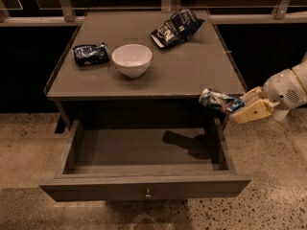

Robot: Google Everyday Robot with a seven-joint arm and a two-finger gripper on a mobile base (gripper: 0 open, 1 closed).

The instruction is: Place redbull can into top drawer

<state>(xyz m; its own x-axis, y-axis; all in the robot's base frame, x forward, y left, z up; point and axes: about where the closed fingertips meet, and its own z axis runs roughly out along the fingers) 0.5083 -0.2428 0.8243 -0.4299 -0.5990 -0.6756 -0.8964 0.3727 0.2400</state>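
The redbull can (217, 100), silver and blue, lies sideways in my gripper (236, 105), which is shut on it. I hold it in the air just below the table's front right corner, above the right end of the open top drawer (144, 150). The drawer is pulled fully out and its grey-brown inside shows bare; the can's shadow falls on the drawer floor at right. A small round knob (147, 193) sits at the middle of the front panel. My white arm (288, 87) comes in from the right edge.
On the tabletop (192, 73) stand a white bowl (132, 59), a flat dark-blue snack packet (89, 53) at left and a blue-and-white chip bag (175, 27) at the back. A rail runs behind the table. Speckled floor lies around.
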